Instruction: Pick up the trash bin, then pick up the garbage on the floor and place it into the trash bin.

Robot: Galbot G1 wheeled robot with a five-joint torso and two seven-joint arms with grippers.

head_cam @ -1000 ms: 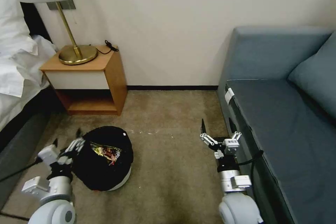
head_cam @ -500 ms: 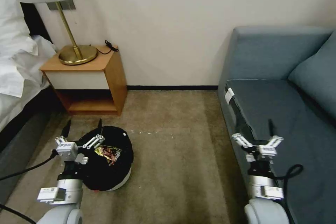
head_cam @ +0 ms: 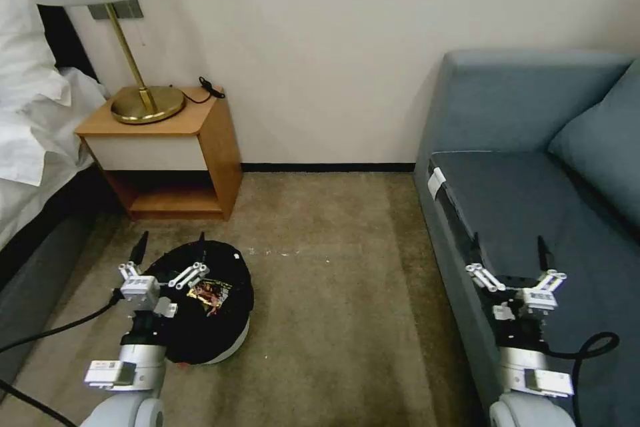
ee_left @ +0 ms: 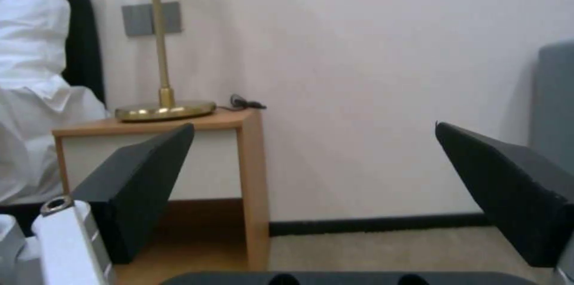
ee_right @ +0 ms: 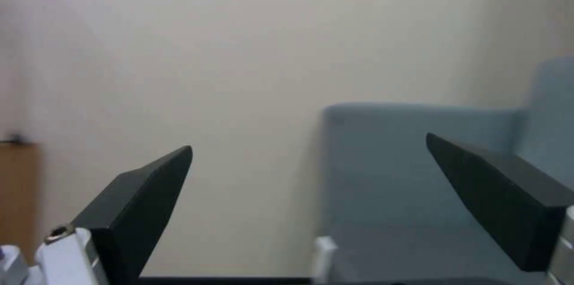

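Fingers spread wide on both arms mark this moment. From the head view, the left gripper [head_cam: 169,248] now hangs over the 9 o'clock side of the trash bin [head_cam: 227,340], grasping nothing, having swung up from a low sideways reach at the bin's flank a second ago. The right gripper [head_cam: 507,247] has shifted from the floor's [head_cam: 347,320] edge to above the sofa [head_cam: 533,200] seat at 3 o'clock, equally unladen. Both arms look drawn back, which suggests the collecting is done rather than under way: no litter shows on the carpet. The bin sits on the floor at 7 o'clock, just in front of the nightstand [head_cam: 167,153]; it is low, round and black, with a pale base rim, and a glossy red-and-gold wrapper [head_cam: 210,293] lies in its liner.

From the left wrist view, the two dark fingers [ee_left: 137,186] stand far apart, framing the nightstand and lamp [ee_left: 161,43], with the gripper's own dark body at the near edge.

From the right wrist view, the splayed fingers [ee_right: 137,204] frame the wall and the sofa's arm.
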